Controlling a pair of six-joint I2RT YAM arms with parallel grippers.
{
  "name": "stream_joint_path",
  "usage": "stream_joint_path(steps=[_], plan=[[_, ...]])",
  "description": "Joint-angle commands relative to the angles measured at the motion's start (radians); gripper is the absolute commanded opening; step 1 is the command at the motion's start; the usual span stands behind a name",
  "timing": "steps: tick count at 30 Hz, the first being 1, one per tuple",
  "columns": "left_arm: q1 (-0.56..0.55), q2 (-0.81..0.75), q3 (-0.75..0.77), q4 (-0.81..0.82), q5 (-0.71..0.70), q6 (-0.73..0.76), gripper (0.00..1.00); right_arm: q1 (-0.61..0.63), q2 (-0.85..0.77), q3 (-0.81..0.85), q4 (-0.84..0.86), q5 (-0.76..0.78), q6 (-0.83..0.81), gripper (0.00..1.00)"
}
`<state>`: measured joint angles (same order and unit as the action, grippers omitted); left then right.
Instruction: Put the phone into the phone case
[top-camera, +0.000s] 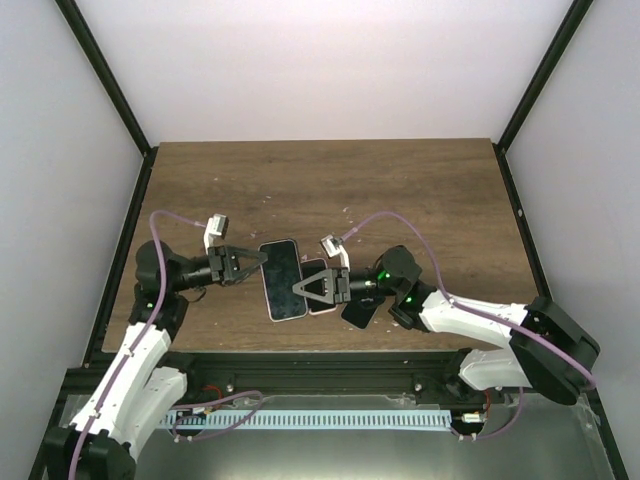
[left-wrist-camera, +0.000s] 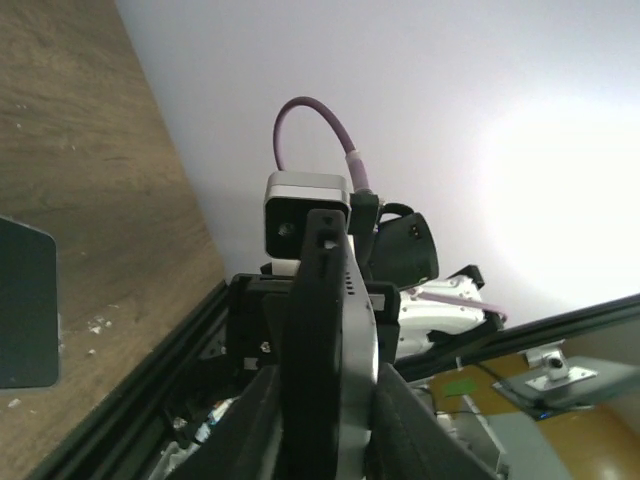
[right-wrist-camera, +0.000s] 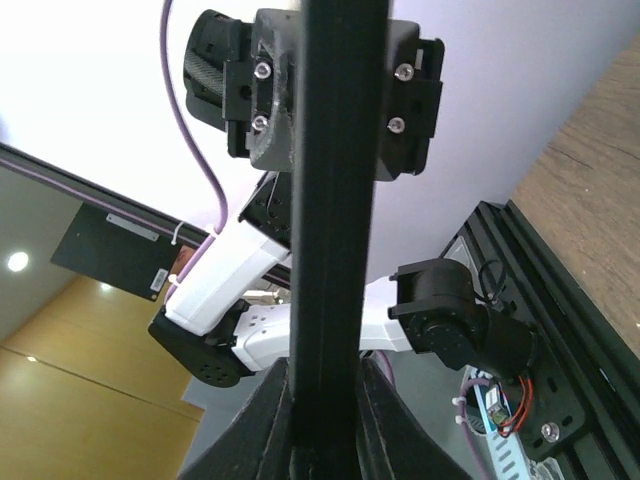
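Note:
The phone (top-camera: 283, 280), a dark screen with a pale rim, is held flat well above the table between both arms. My left gripper (top-camera: 262, 260) is shut on its left edge. My right gripper (top-camera: 297, 288) is shut on its right edge. The left wrist view shows it edge-on as a black and silver slab (left-wrist-camera: 335, 330) clamped in the gripper (left-wrist-camera: 325, 385). The right wrist view shows a black slab (right-wrist-camera: 335, 200) clamped in the gripper (right-wrist-camera: 322, 380). A pink flat piece (top-camera: 320, 285) shows just right of the phone; I cannot tell whether it is the case.
A dark flat object (top-camera: 360, 312) lies on the wooden table (top-camera: 400, 190) near its front edge, under the right arm. It also shows in the left wrist view (left-wrist-camera: 25, 300). Black frame rails (top-camera: 300, 360) run along the front edge.

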<state>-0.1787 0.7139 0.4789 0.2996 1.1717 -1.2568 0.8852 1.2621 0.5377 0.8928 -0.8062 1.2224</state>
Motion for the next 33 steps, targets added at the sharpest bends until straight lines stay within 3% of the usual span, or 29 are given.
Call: stream_joint_path(steps=[1,6,11,15,19,22,29,33], plan=[[-0.019,0.028,-0.024,0.101,-0.01,-0.029,0.16,0.024,-0.017,0.036,-0.045,0.025,-0.078,0.09],[-0.027,0.047,-0.017,0.058,-0.013,0.01,0.01,0.026,0.011,0.051,-0.058,0.025,-0.067,0.2],[-0.027,0.04,0.013,-0.073,-0.038,0.071,0.0,0.03,0.018,0.061,-0.094,0.051,-0.085,0.14],[-0.026,0.037,0.029,-0.124,-0.037,0.07,0.15,0.031,0.014,0.035,-0.03,0.082,-0.04,0.09],[-0.026,0.024,0.026,-0.17,-0.034,0.061,0.5,0.03,-0.007,0.035,-0.023,0.155,-0.021,0.08],[-0.027,-0.002,-0.005,-0.183,-0.021,0.056,0.62,0.028,-0.026,0.05,-0.043,0.218,-0.004,0.08],[-0.037,-0.077,-0.091,-0.116,0.012,-0.004,0.62,0.025,-0.058,0.107,-0.155,0.359,0.005,0.08],[-0.061,-0.105,-0.112,-0.12,-0.01,0.002,0.56,0.026,-0.046,0.153,-0.195,0.374,0.009,0.08]])
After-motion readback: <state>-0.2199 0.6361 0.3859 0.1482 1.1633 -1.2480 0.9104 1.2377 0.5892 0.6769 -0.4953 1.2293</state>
